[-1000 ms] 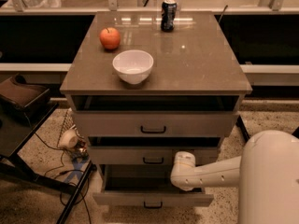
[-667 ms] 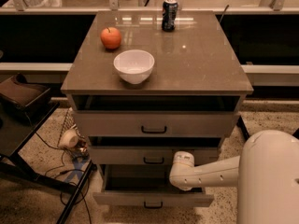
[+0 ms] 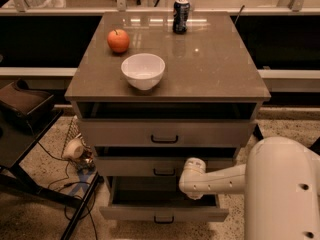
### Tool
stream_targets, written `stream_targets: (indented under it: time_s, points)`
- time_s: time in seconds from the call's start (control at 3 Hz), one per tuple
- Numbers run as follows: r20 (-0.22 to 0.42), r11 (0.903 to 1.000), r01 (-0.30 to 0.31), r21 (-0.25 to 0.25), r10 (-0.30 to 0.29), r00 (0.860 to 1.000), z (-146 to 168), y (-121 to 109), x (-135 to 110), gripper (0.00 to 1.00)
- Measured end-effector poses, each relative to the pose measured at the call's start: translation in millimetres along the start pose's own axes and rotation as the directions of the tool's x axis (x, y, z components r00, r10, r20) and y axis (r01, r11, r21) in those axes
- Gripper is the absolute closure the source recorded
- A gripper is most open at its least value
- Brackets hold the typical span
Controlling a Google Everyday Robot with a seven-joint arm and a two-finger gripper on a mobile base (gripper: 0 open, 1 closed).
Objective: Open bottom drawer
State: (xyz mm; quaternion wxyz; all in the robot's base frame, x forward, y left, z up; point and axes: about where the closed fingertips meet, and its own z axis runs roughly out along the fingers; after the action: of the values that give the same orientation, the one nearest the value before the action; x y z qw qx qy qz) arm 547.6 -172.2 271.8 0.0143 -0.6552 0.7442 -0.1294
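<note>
The bottom drawer [image 3: 165, 213] is the lowest of three pale grey fronts, with a small black bar handle [image 3: 163, 219]. It stands pulled well out from the cabinet, and its shallow tray shows dark inside. My white arm reaches in from the right, and its wrist end sits over the drawer's right part. My gripper [image 3: 190, 194] points down into the tray behind the front. Its fingers are hidden by the wrist. The middle drawer [image 3: 165, 166] and the top drawer [image 3: 165, 133] stand slightly out.
On the cabinet top [image 3: 210, 64] stand a white bowl [image 3: 143, 70], a red apple [image 3: 118, 40] and a dark can [image 3: 181, 16]. A dark chair or stand [image 3: 25, 124] and cables [image 3: 75, 154] lie on the floor at the left. My white arm body [image 3: 280, 194] fills the lower right.
The camera view has not shifted. The arm has moved a little to the left, and the bottom drawer stands about where it was.
</note>
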Motion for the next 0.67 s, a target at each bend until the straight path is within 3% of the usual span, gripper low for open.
stream_targets:
  time_s: [0.33,0.67]
  points:
    - [0.058,0.9987,0.042,-0.028,-0.041,0.997,21.5,-15.8,-8.1,1.00]
    - [0.068,0.9953,0.094,-0.024,-0.092,0.993,20.1,-20.5,-9.9,1.00]
